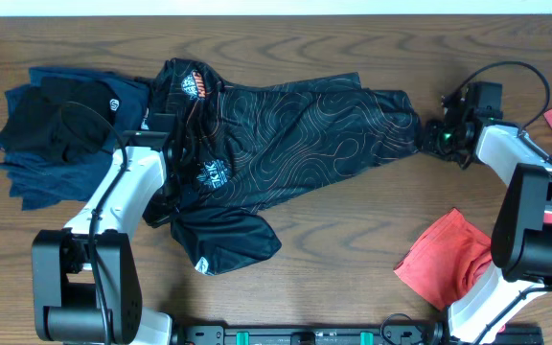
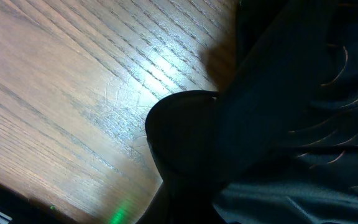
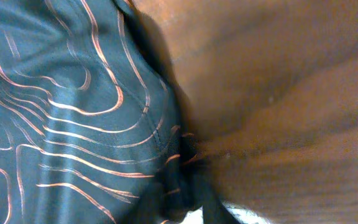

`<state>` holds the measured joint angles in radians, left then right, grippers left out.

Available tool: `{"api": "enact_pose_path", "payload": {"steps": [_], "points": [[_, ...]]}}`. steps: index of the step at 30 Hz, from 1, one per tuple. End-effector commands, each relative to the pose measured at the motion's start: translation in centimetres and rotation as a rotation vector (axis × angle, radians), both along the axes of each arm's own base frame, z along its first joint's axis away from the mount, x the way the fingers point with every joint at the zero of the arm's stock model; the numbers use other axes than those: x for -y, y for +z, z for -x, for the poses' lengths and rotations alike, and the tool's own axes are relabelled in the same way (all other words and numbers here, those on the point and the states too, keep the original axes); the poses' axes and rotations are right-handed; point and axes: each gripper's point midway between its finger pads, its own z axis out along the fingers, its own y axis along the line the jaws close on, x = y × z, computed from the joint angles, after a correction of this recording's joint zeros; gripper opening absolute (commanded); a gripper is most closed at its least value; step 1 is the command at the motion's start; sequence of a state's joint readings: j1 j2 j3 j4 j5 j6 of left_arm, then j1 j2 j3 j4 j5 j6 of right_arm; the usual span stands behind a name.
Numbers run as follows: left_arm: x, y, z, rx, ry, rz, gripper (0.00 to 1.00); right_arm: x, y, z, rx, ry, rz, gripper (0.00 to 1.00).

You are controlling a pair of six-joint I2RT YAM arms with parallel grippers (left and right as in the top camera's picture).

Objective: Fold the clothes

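Wood-grain counter carries the black sports shirt across its middle, lying loose and uneven, with one sleeve flopped toward 6 o'clock. The right end effector sits at the shirt's 3 o'clock tip. Its wrist view shows the orange-lined cloth at the fingertips, so it appears to be closing on that corner, probably to draw the body flat before a fold. The left end effector is buried in the cloth at the shirt's 9 o'clock side, likely as the opposing anchor. Its wrist view is dark, and I cannot tell whether it grips. A navy and black pile waits at 9 o'clock and a red garment at 4 o'clock, both apart from the shirt, presumably set aside so the working area is free.
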<state>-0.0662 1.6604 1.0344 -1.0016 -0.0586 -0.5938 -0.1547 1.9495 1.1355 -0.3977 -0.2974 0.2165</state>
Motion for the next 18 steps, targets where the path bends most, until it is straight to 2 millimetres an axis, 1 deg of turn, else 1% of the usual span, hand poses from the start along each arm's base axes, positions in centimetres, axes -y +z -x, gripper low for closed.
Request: {"api": "enact_pose_path", "payload": {"steps": [1, 7, 9, 11, 12, 13, 15, 16, 18], "points": [[-0.1, 0.1, 0.2, 0.000, -0.010, 0.000, 0.06, -0.6, -1.7, 1.2, -0.055, -0.002, -0.011, 0.01], [-0.2, 0.1, 0.1, 0.000, -0.010, 0.000, 0.06, -0.5, -1.7, 1.2, -0.057, -0.005, -0.008, 0.01], [-0.1, 0.2, 0.1, -0.001, -0.023, 0.002, 0.06, -0.2, -1.3, 0.9, -0.042, -0.011, -0.007, 0.01], [-0.1, 0.6, -0.1, 0.002, -0.063, 0.008, 0.06, 0.3, 0.0, 0.7, -0.023, -0.024, -0.004, 0.01], [-0.1, 1.0, -0.2, 0.002, -0.087, 0.011, 0.06, 0.7, 0.8, 0.5, -0.010, -0.031, -0.002, 0.01], [-0.1, 1.6, -0.4, 0.007, -0.111, 0.014, 0.06, 1.1, 2.2, 0.3, 0.014, -0.041, 0.002, 0.01], [-0.1, 3.2, -0.9, 0.027, -0.147, 0.018, 0.06, 2.3, 5.7, -0.2, 0.087, -0.066, 0.015, 0.01], [-0.1, 4.2, -1.1, 0.041, -0.156, 0.019, 0.06, 2.8, 7.6, -0.4, 0.125, -0.078, 0.023, 0.01], [0.5, 7.0, -2.0, 0.094, -0.187, 0.048, 0.06, 4.2, 12.5, -0.8, 0.227, -0.107, 0.045, 0.01]]}}
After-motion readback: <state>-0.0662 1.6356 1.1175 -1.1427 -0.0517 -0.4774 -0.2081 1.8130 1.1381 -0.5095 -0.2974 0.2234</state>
